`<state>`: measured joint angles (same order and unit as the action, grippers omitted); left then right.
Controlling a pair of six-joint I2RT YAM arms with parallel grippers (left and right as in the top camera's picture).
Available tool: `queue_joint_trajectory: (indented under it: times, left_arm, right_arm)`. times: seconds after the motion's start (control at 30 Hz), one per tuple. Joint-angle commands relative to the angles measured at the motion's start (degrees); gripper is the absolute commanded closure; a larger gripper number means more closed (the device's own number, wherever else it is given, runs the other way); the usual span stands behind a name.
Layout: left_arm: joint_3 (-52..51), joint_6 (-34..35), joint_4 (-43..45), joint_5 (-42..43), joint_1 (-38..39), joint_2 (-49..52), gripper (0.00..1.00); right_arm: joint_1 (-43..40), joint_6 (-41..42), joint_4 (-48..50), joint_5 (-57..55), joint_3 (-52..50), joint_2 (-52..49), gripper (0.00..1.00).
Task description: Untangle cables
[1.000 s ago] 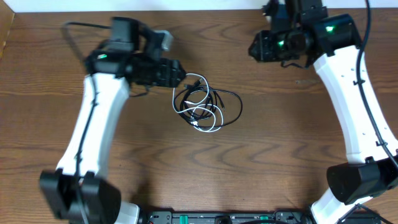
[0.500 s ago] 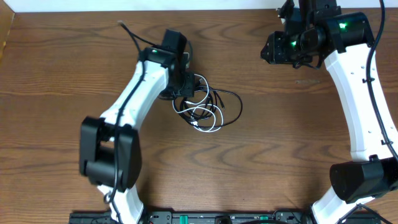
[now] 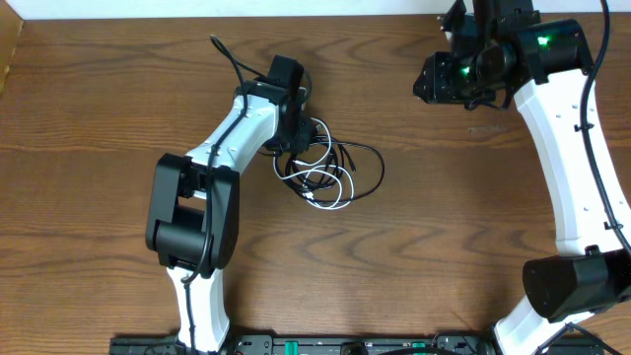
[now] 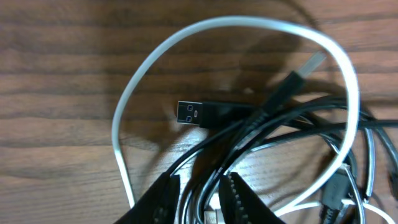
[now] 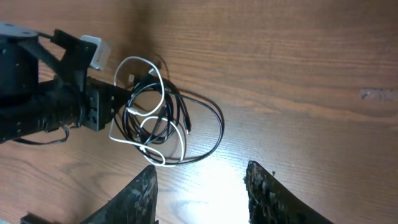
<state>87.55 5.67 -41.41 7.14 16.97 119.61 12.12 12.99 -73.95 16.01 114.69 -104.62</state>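
Observation:
The cables (image 3: 325, 170) lie in one tangle on the wooden table (image 3: 444, 247), several black cords looped with one white cord (image 4: 249, 22). A black USB plug (image 4: 189, 112) sticks out inside the white loop. My left gripper (image 4: 200, 199) is at the tangle's upper left edge (image 3: 296, 133), its jaws closing on a bundle of black strands. My right gripper (image 5: 199, 186) hangs high over the table's back right (image 3: 439, 81), open and holding nothing. It is well clear of the tangle (image 5: 155, 118).
The left arm (image 3: 232, 138) reaches across the table from the near side. In the right wrist view its wrist (image 5: 62, 106) sits left of the tangle. The table's back edge (image 3: 325, 12) runs behind both grippers.
The left arm lowered its gripper to the tangle, and its jaws narrowed round black strands. The right gripper shifted slightly right early on, then held still.

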Motion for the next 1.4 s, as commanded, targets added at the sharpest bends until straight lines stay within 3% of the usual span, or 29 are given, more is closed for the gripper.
queue_joint_trajectory:
  times: [0.0,0.47,0.53,0.67,0.8,1.1,1.37]
  left_arm:
    - [0.0,1.3,0.0,-0.5,0.1,3.0,0.77]
    - [-0.9,1.9,-3.5,-0.5,3.9,4.7,0.78]
    - [-0.9,1.9,-4.2,-0.5,4.7,4.7,0.93]
    - [-0.2,1.9,-4.9,-0.5,5.3,3.7,0.93]
    - [4.0,1.9,-6.9,2.0,4.9,-5.3,0.93]
    - [5.0,5.4,0.4,16.8,5.1,-30.3,0.92]
    - [5.0,7.4,5.5,18.0,5.1,-37.1,0.92]
  right_arm:
    - [-0.3,-0.4,-0.7,-0.1,-0.2,0.1,0.58]
    - [0.0,-0.9,-1.1,-0.1,-0.2,0.1,0.58]
    - [0.0,-1.2,-1.4,-0.1,-0.2,0.1,0.58]
    - [0.0,-1.3,-1.9,-0.1,-0.2,0.1,0.57]
    - [0.0,-2.3,-2.0,0.0,-0.2,0.1,0.52]
    - [0.0,-4.0,-0.2,0.9,-0.2,0.1,0.51]
    - [0.0,-9.6,3.5,11.1,-0.2,0.1,0.51]
